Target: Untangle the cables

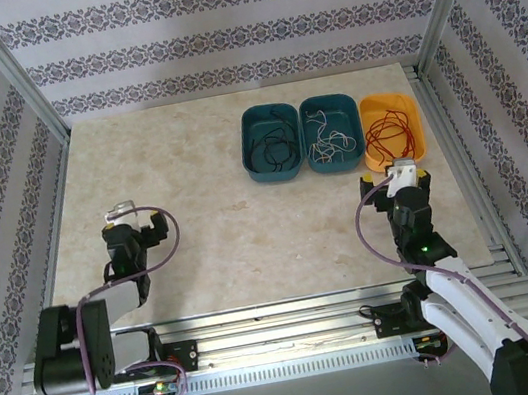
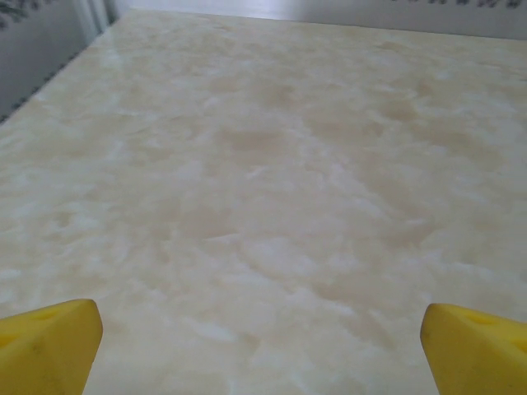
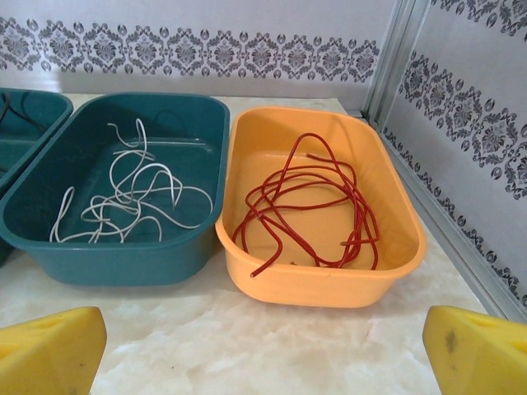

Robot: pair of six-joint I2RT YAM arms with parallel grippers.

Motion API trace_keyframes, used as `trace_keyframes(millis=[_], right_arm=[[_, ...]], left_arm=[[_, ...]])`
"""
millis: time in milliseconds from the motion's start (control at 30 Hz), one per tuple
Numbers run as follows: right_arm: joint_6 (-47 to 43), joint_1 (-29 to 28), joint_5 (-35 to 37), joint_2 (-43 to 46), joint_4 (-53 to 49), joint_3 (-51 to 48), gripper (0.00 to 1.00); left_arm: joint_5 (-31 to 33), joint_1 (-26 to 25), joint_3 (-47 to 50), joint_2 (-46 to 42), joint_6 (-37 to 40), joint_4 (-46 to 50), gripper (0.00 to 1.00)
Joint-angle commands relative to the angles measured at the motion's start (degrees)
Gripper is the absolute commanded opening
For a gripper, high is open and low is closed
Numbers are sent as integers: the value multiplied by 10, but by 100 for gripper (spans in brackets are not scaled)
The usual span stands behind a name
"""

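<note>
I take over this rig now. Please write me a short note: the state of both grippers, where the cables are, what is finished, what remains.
Left gripper: open, empty, over the bare table.
Right gripper: open, empty, just in front of the orange bin.
Cables: black cable in the left teal bin, white cable in the middle teal bin, red cable in the orange bin.
Done: colours separated, one per bin.
Left: seemingly nothing; each lies in loose loops.

Soft, even light is falling from above across the pale counter (image 1: 253,250), leaving only faint shadows in the overhead frame, while a mild sheen is washing out the upper edge of the left wrist frame and the lower corners of both wrist frames are blurring.
</note>
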State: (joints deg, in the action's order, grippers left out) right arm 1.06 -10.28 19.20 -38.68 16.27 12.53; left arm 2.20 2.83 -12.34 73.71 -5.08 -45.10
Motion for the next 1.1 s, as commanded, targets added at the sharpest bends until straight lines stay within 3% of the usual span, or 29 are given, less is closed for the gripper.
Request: trace_keyframes(millis=[0, 267, 333, 433, 1067], right_arm=[[1, 7, -17, 1, 30, -10, 98], [2, 23, -35, -21, 56, -17, 98], [-3, 33, -47, -40, 77, -20, 98], [-5, 51, -64, -71, 120, -27, 98], [21, 106, -177, -400, 520, -39, 98]], left_arm=[[-62, 8, -9, 56, 10, -145, 99], [-123, 19, -38, 188, 20, -230, 99], [-142, 24, -66, 171, 24, -146, 99], [-190, 21, -87, 174, 46, -114, 99], [-190, 21, -82, 178, 46, -127, 99]])
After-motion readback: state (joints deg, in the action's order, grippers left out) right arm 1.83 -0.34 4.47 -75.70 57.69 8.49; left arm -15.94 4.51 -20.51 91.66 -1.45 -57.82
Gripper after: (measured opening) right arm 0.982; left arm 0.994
